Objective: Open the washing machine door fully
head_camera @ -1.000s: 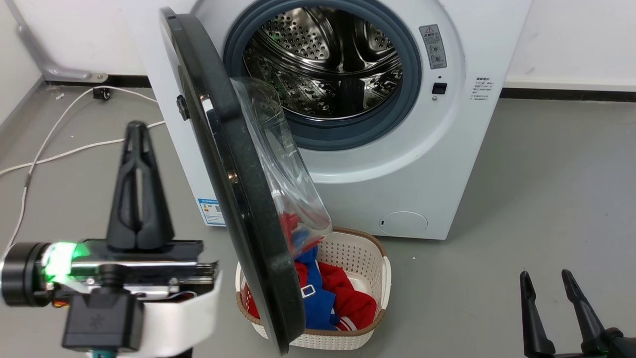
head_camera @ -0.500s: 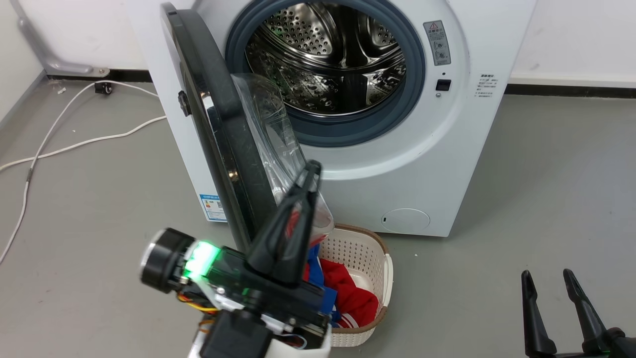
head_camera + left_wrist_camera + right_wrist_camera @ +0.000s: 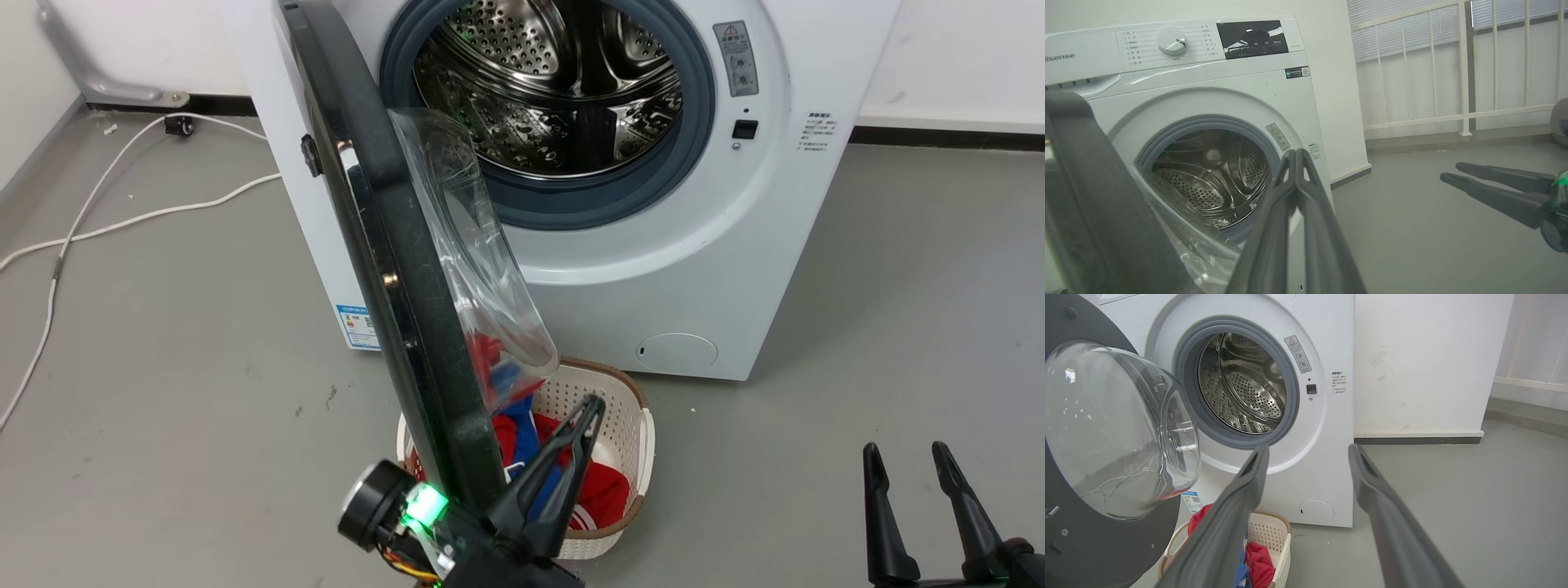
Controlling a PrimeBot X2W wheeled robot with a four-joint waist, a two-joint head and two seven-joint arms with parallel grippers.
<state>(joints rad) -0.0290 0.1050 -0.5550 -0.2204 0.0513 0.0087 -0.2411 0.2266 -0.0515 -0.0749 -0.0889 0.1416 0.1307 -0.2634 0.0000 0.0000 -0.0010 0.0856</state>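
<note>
The washing machine door point(image 3: 392, 269) is black and glossy and stands about square to the machine front, edge-on in the head view. Its clear glass bowl point(image 3: 478, 261) bulges to the right. My left gripper point(image 3: 594, 404) is shut on nothing and points up and to the right. It sits low, just right of the door's lower rim on the inner side; I cannot tell whether it touches. In the left wrist view the shut left gripper point(image 3: 1296, 153) rises beside the door point(image 3: 1098, 196). My right gripper point(image 3: 906, 453) is open at the lower right, away from the door. The right wrist view shows the right gripper point(image 3: 1308, 451) and door point(image 3: 1106, 428).
The steel drum point(image 3: 555, 90) is open behind a grey seal in the white machine point(image 3: 735, 245). A white basket point(image 3: 633, 425) with red and blue clothes point(image 3: 608, 490) stands on the floor under the door's lower edge. A white cable point(image 3: 122, 220) lies on the grey floor at left.
My left gripper has swung from the door's outer left side across to its inner right side, lower in the head view. The head camera shifted a little. The door's angle looks unchanged.
</note>
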